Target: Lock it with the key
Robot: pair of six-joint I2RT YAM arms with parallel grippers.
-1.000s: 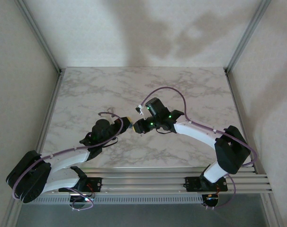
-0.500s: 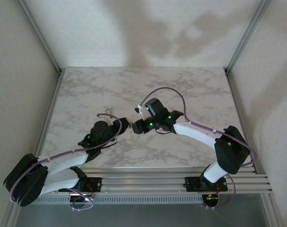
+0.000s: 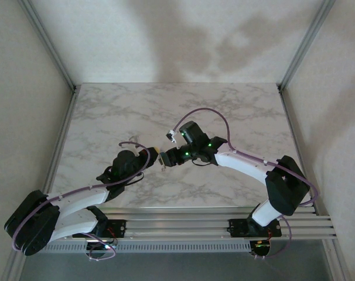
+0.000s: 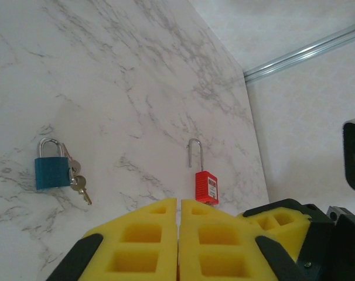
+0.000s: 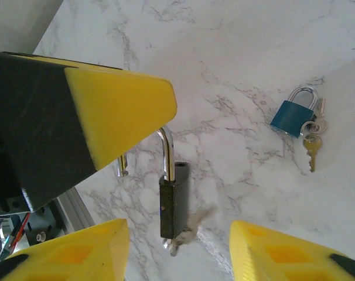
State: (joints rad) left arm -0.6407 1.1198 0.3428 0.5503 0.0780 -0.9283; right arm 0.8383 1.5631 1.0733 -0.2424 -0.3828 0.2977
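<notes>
We see the left end effector point(image 4: 178, 206) with its yellow pads point(image 4: 136, 240) pressed together, pinching the silver shackle point(image 5: 166, 153) of a black padlock point(image 5: 173, 206). The lock hangs upright above the marble desk point(image 5: 253, 47), with what looks like a key point(image 5: 186, 235) at its base. The right end effector point(image 5: 178, 229) is spread wide and holds nothing, one pad on each side of the hanging lock. On the desk lie a blue padlock point(image 5: 291, 117) touching a bunch of keys point(image 5: 310, 140) and, apart from it, a red padlock point(image 4: 206, 186).
</notes>
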